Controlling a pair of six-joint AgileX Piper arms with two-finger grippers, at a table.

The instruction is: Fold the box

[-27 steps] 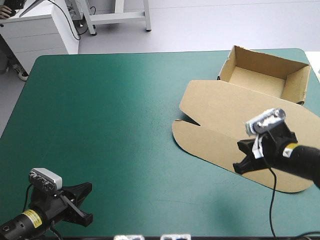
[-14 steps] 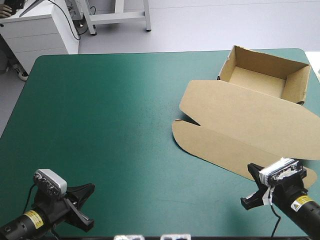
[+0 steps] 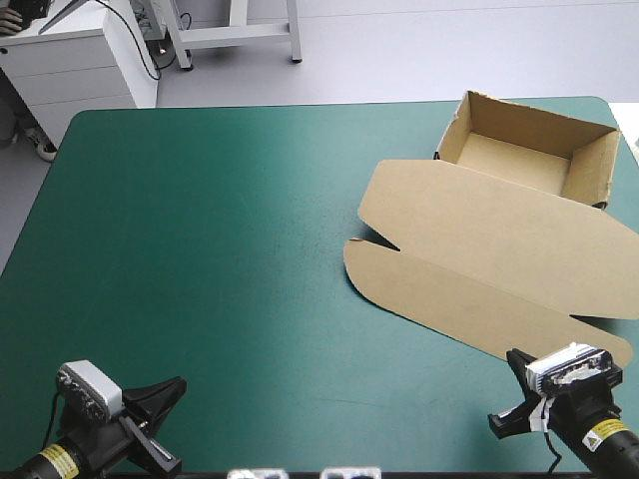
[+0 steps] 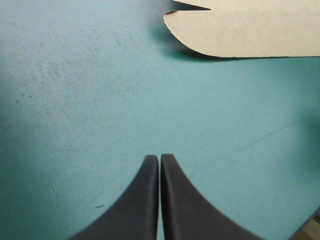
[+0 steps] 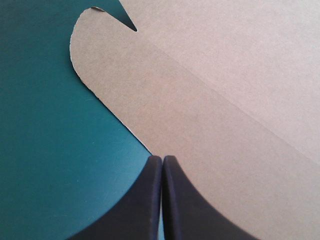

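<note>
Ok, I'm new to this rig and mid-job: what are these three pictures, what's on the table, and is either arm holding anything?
It is a robot with two arms, each ending in a gripper of two black fingers. The high view looks down from above and behind the robot onto the table's teal-green cover. On it, toward the right, lies the brown box: an open tray at the far side, its lid flat toward the robot. The other two pictures come from cameras on the wrists, looking along each gripper. The left gripper is shut and empty over bare cover, with the lid's corner well ahead of it. The right gripper is shut and empty too, at the lid's near edge. Nothing is held.
</note>
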